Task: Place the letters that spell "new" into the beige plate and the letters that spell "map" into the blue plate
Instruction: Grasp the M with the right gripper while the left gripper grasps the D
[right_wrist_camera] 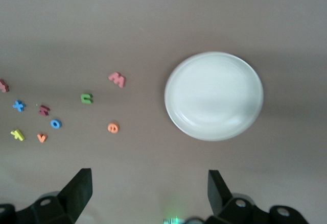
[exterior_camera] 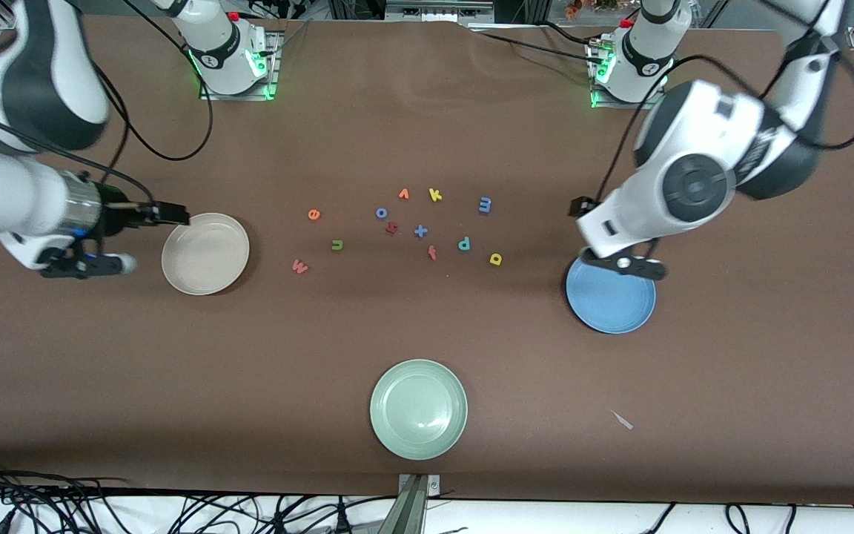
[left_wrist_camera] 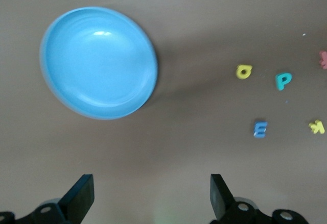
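Pale green plate (exterior_camera: 418, 408) bare; beige plate (exterior_camera: 205, 253), blue plate (exterior_camera: 611, 298) bare.

Only readable signs — loose foam letters (exterior_camera: 421, 231) on table: e, n, w, o, v, k, m, x, p, a.

Three plates sit on the table: one beige plate (exterior_camera: 205, 254), one blue plate (exterior_camera: 611, 297), one pale green plate (exterior_camera: 418, 409); twelve foam letters lie among them: two orange, the "e" (exterior_camera: 313, 214) and the "v" (exterior_camera: 403, 194); two yellow, the "k" (exterior_camera: 435, 195) and the "a" (exterior_camera: 495, 259); one green "n" (exterior_camera: 336, 245); one pinkish-red "w" (exterior_camera: 299, 266); one blue "o" (exterior_camera: 381, 213); one blue "x" (exterior_camera: 420, 231); one blue-purple "m" (exterior_camera: 485, 205); one teal "p" (exterior_camera: 464, 243); two further reddish letters, one (exterior_camera: 391, 228) beside the "x", one (exterior_camera: 432, 253) nearer the front camera; two grippers are in view.
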